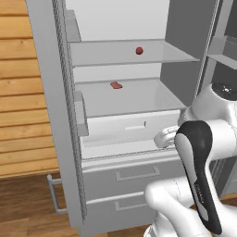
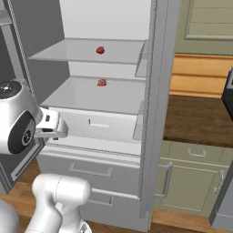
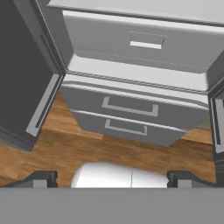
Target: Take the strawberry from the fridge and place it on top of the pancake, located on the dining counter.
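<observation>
fridge – light grey, doors open, seen from low in front | inner bin with slot handle up top | two outer drawers with bar handles beneath | wooden floor below | gripper fingertips spread wide, holding nothing

Wood-plank wall, wooden floor, grey-green cabinets
</observation>
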You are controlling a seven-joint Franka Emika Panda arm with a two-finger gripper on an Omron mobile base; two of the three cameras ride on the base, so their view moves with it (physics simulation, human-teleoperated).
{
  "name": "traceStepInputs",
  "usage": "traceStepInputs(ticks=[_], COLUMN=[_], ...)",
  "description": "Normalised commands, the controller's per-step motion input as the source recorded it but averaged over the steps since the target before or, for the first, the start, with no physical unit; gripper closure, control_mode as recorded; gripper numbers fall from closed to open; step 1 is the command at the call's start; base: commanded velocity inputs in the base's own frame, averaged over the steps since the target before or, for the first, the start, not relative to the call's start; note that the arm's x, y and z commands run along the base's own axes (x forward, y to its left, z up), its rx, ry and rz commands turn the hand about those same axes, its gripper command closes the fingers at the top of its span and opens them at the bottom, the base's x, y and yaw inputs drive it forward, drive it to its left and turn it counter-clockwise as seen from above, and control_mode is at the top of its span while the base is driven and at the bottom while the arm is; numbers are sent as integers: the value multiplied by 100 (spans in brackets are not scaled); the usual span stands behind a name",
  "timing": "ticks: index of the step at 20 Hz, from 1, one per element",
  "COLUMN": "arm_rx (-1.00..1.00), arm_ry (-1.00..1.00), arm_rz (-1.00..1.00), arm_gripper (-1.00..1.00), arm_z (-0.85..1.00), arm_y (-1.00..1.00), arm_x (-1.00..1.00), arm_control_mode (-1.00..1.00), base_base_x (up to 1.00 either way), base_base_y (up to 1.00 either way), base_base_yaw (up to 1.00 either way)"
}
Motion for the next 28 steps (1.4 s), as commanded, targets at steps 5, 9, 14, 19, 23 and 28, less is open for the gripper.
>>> traceStepInputs(ticks=[5, 9, 14, 19, 23, 28], arm_rx=[-5, 0, 0, 0, 0, 0], arm_ry=[1, 2, 0, 0, 0, 0], arm_rz=[-8, 0, 0, 0, 0, 0], arm_gripper=[-100, -100, -100, -100, -100, -100], arm_z=[-6, 0, 0, 0, 0, 0], arm_y=[-13, 0, 0, 0, 0, 0], arm_x=[1, 3, 9, 0, 0, 0], arm_control_mode=[-100, -100, -100, 100, 100, 100], base_base_x=[0, 0, 0, 46, 93, 41], base_base_y=[0, 0, 0, 25, 53, -20], base_base_yaw=[0, 0, 0, 0, 0, -6])
